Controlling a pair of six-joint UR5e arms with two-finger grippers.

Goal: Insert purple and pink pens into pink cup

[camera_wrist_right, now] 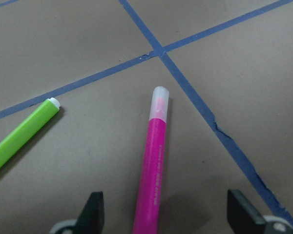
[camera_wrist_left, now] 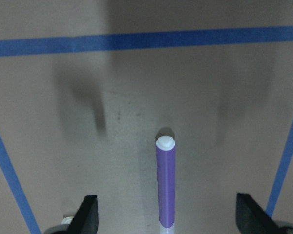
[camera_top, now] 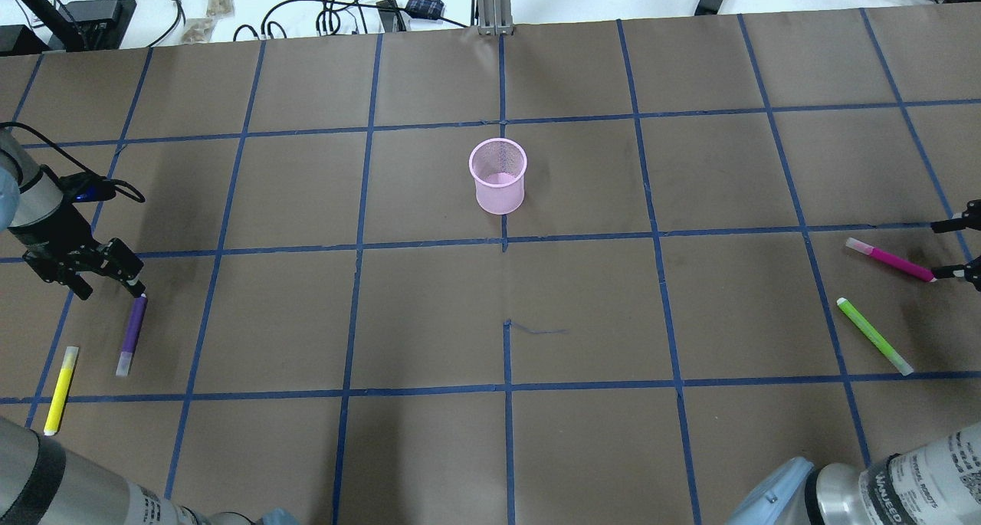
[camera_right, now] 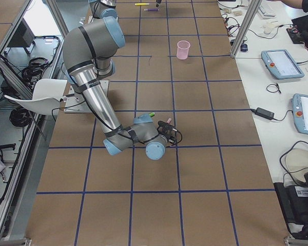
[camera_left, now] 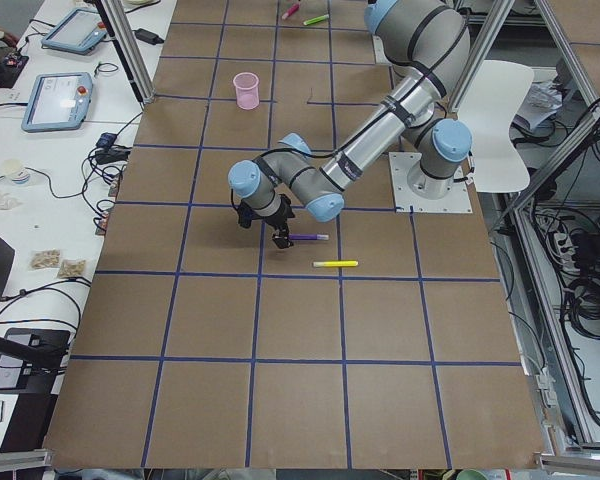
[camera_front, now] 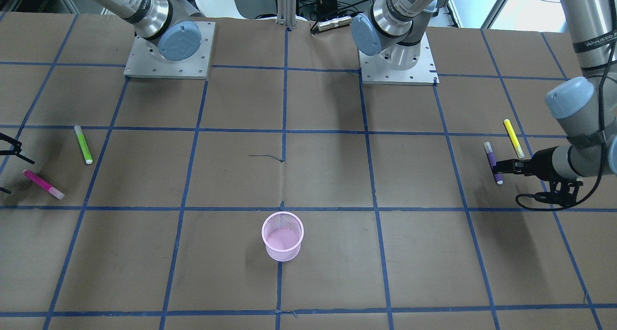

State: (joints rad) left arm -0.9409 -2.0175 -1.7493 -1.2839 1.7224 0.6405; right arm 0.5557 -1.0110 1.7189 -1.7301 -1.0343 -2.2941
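Note:
The pink mesh cup (camera_top: 498, 176) stands upright mid-table, also in the front view (camera_front: 283, 236). The purple pen (camera_top: 132, 333) lies flat at the table's left. My left gripper (camera_top: 109, 289) is open over its far end; in the left wrist view the pen (camera_wrist_left: 166, 185) lies between the spread fingers, untouched. The pink pen (camera_top: 889, 259) lies flat at the right. My right gripper (camera_top: 954, 247) is open at its near end; in the right wrist view the pen (camera_wrist_right: 154, 165) runs between the fingers, not gripped.
A yellow pen (camera_top: 60, 389) lies left of the purple one. A green pen (camera_top: 874, 336) lies near the pink one, also in the right wrist view (camera_wrist_right: 19, 136). Blue tape lines grid the brown table. Cables lie along the far edge.

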